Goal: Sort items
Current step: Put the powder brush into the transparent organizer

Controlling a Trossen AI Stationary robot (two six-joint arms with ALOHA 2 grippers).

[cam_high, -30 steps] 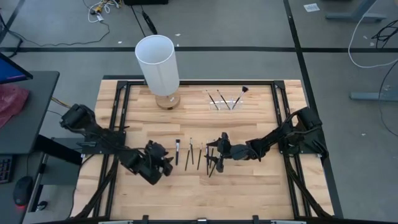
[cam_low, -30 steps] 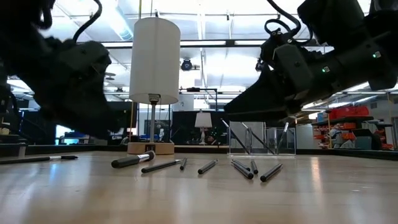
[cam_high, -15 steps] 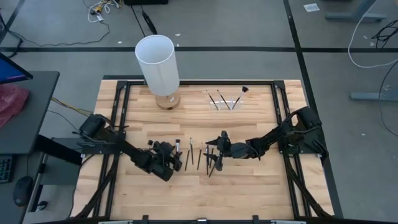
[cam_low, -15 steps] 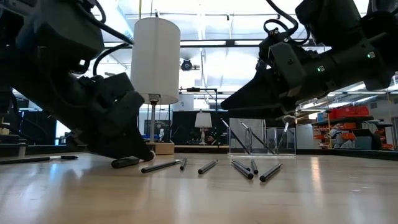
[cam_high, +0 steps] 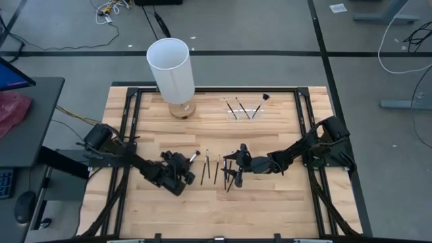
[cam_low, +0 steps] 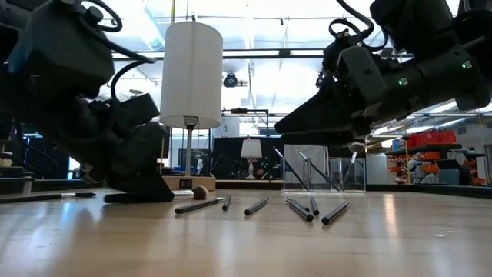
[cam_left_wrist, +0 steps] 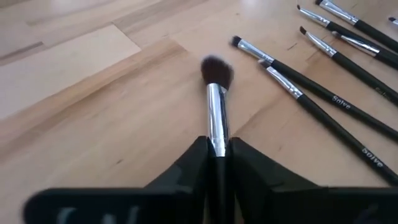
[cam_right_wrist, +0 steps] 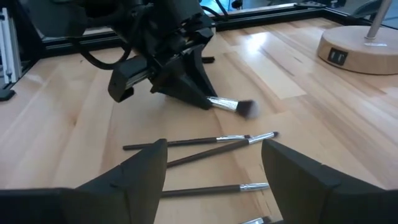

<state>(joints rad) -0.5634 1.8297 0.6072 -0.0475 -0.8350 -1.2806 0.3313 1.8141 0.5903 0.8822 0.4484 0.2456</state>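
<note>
A makeup brush (cam_left_wrist: 216, 109) with a silver ferrule and a dark fluffy tip lies low over the wood left of centre, and my left gripper (cam_high: 181, 167) is shut on it. The right wrist view also shows that brush (cam_right_wrist: 231, 104). Several thin dark brushes and sticks (cam_high: 216, 169) lie side by side on the table at the middle. My right gripper (cam_high: 233, 174) hovers open over their right part, its fingers spread above them (cam_right_wrist: 214, 168), touching none. My left gripper pinches the brush between its two fingers (cam_left_wrist: 189, 163) on the handle just behind the silver ferrule (cam_left_wrist: 217, 144). The fingers slant down from the table's left and lie along the brush. The bristle tip (cam_left_wrist: 216, 68) points away from the gripper; whether the brush is clear of the wood I cannot tell.
A tall white cylinder on a round wooden base (cam_high: 171, 71) stands at the far left of the table. A small clear holder (cam_high: 244, 108) with several brushes stands at the far middle. Bare wood lies along the near edge.
My left gripper has sunk toward the table and gone right to the big brush, then shut on its handle. The brush, which lay straight toward the far edge, now lies slanted with its bristle tip swung to the right.
</note>
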